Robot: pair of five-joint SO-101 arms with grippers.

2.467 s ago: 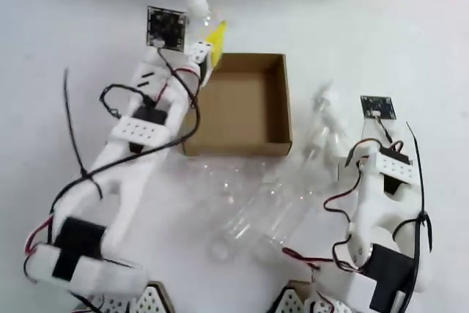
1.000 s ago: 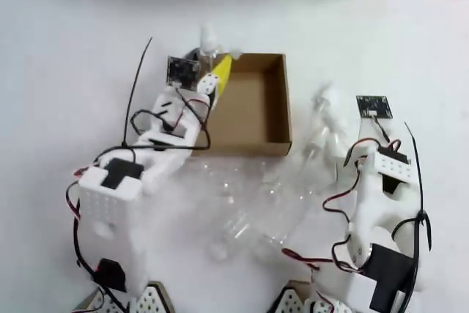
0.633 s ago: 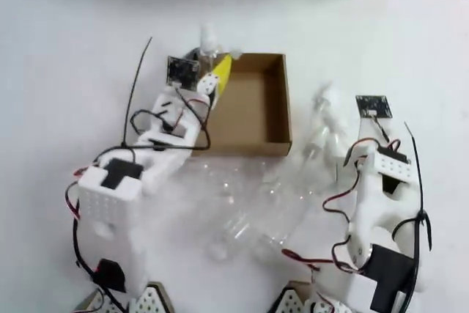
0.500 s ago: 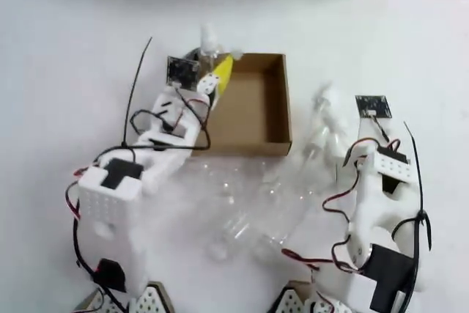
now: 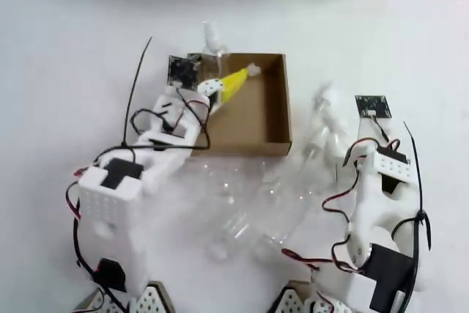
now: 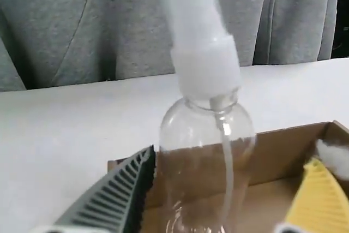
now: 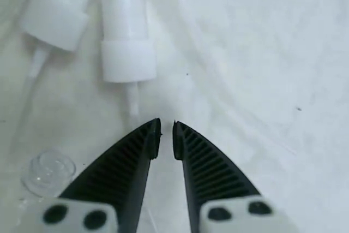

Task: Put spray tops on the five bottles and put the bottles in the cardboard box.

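While the left gripper (image 6: pixel 232 159) is spread, the capped bottle (image 6: pixel 207 129) stands between its jaws, seemingly unclamped.

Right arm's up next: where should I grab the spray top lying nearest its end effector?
Grip the spray top by its wide collar, coming straight down from above, jaws across it. It lies flat on the table, dip tube toward the right end effector; the collar looks its firmest part.
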